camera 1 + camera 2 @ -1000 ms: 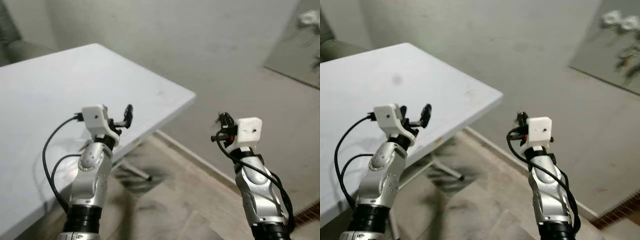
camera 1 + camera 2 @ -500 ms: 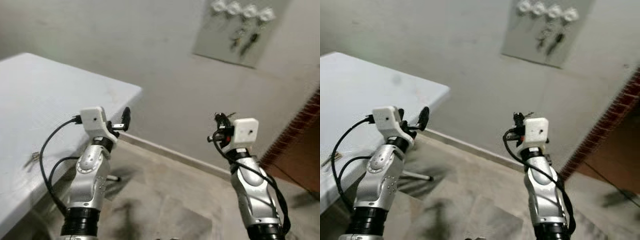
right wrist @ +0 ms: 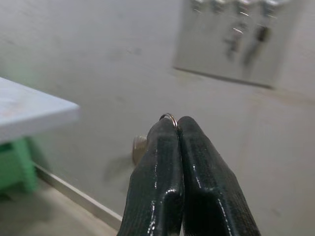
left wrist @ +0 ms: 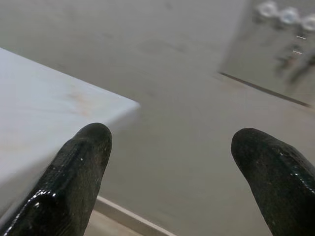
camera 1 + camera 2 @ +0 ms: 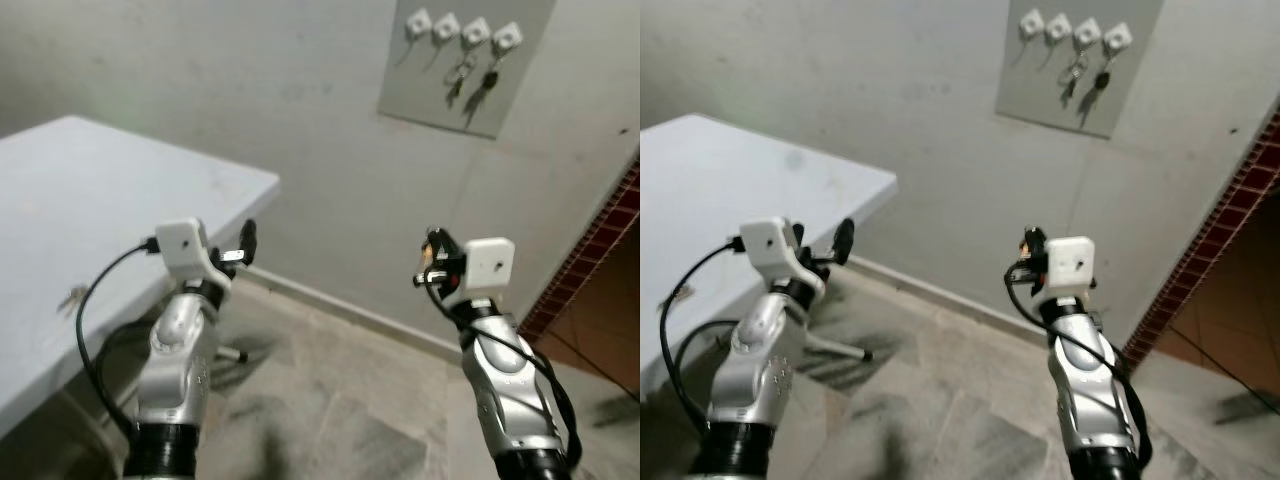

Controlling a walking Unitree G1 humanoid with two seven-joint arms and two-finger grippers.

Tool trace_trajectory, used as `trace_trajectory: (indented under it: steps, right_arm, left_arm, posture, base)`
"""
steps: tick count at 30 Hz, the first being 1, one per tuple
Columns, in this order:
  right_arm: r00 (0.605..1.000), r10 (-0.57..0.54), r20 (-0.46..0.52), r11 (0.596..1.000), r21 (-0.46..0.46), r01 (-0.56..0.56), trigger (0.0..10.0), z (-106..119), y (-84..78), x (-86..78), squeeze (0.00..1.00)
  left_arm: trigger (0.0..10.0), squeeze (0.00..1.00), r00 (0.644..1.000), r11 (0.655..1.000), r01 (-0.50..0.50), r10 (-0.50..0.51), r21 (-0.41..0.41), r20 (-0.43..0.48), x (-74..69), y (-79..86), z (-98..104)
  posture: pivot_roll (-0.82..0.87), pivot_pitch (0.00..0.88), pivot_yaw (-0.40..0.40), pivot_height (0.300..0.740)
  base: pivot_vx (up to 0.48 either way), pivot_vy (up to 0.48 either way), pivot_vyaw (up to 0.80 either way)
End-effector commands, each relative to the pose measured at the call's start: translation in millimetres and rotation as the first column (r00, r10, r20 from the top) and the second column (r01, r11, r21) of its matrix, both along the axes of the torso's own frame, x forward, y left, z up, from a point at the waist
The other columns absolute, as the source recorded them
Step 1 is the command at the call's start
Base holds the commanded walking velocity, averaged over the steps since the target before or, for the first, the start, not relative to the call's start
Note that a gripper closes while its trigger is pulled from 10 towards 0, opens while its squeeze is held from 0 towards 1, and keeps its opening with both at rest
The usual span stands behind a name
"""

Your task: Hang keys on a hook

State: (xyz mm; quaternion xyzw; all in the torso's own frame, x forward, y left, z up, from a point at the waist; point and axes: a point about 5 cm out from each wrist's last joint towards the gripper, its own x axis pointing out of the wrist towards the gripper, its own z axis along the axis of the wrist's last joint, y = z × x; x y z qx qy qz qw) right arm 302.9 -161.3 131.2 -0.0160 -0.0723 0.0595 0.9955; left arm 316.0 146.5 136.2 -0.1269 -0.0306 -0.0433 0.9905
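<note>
While the right gripper [image 3: 176,129] pinches a thin metal key ring [image 3: 169,117], left gripper [image 4: 170,147] spread, square white hooks [image 5: 461,27] on grey board [image 5: 440,95]

No text, label, brand, number or sign is being shown legibly anywhere; nothing readable is being carried by the wall board [image 5: 462,62], the table [image 5: 90,220] or the white wrist housings.

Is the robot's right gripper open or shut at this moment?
Shut. In the right wrist view the right gripper has its two black fingers pressed together, with a small metal key ring pinched between the tips.
</note>
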Motion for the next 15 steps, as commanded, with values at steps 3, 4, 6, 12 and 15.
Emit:
trace_trajectory:
  steps: [3,4,6,12,15]
  right_arm:
    - [1.000,-0.001,0.023,1.000,0.005,0.001,10.0,6.4,-1.1,0.2,0.00]
    - [1.000,-0.001,0.022,1.000,0.006,0.001,10.0,6.3,-1.2,0.1,0.00]
    - [1.000,-0.001,0.021,1.000,0.007,0.001,10.0,6.2,-1.3,-0.3,0.00]
    - [1.000,0.001,0.013,1.000,0.003,-0.001,10.0,5.0,-2.5,-1.6,0.00]
    - [1.000,0.002,0.008,1.000,0.003,-0.002,10.0,4.6,-2.5,-2.0,0.00]
  left_arm:
    - [10.0,0.00,0.999,1.000,0.022,-0.021,-0.016,0.027,0.4,-0.4,6.6]
    - [10.0,0.00,0.999,1.000,0.021,-0.020,-0.018,0.026,0.5,-0.1,6.6]
    - [10.0,0.00,1.000,1.000,0.019,-0.018,-0.021,0.024,0.7,0.4,6.6]
    - [10.0,0.00,1.000,0.999,0.011,-0.010,-0.034,0.019,0.2,1.4,5.7]
    - [10.0,0.00,1.000,0.999,-0.016,0.016,-0.035,-0.004,0.5,2.4,3.1]
  posture:
    - [0.00,0.000,-0.065,0.715]
    - [0.00,0.000,-0.065,0.715]
    - [0.00,0.000,-0.065,0.715]
    - [0.00,0.000,-0.065,0.715]
    - [0.00,0.000,-0.068,0.715]
  base:
    - [0.354,0.000,0.00]
    - [0.390,0.000,0.00]
    - [0.392,0.000,0.00]
    - [0.412,0.000,0.00]
    - [0.136,0.000,0.00]
